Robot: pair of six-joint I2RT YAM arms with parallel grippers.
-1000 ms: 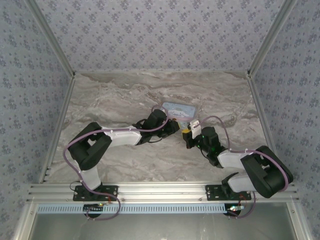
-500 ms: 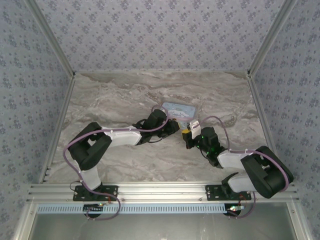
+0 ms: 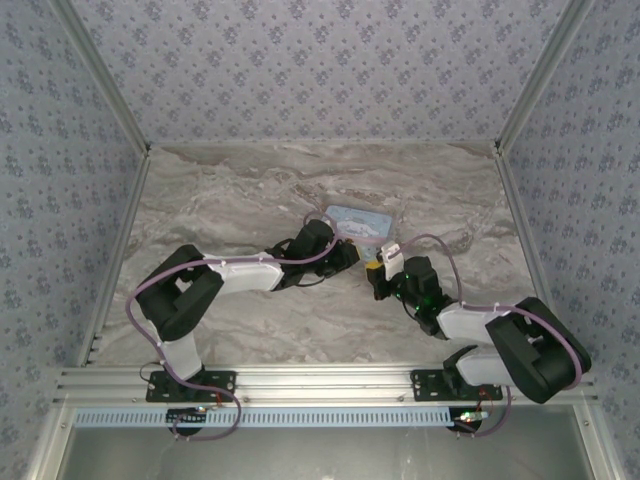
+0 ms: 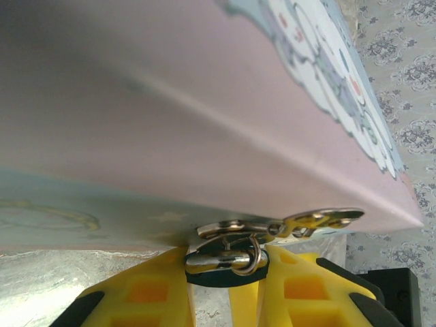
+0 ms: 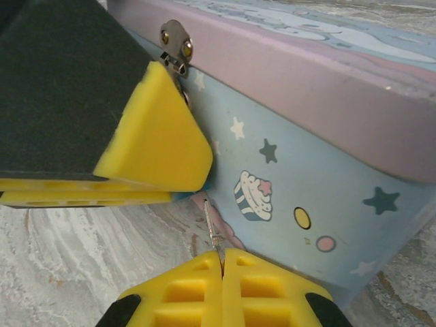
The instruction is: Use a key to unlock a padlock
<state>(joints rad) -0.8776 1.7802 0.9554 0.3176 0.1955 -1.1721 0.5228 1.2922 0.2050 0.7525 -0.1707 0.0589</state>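
The tiny teal padlock (image 4: 225, 276) hangs by its silvery shackle from the hasp (image 4: 235, 228) of the pale blue cartoon tin (image 4: 204, 102). My left gripper (image 4: 225, 267) is shut on the padlock, one yellow finger on each side. In the right wrist view my right gripper (image 5: 222, 257) is shut on the slim key (image 5: 212, 228). The key's blade points up at a sliver of teal padlock (image 5: 184, 195) under the left gripper's yellow finger (image 5: 160, 139), its tip a short way off. From above, both grippers meet at the tin's (image 3: 357, 222) near side.
The tin stands on the marble tabletop (image 3: 240, 190), a little right of centre. Metal frame posts and patterned walls close in the left, right and back sides. Open marble lies to the left and behind the tin.
Almost nothing differs. The right arm has shifted very slightly toward the near edge; the left arm holds still.
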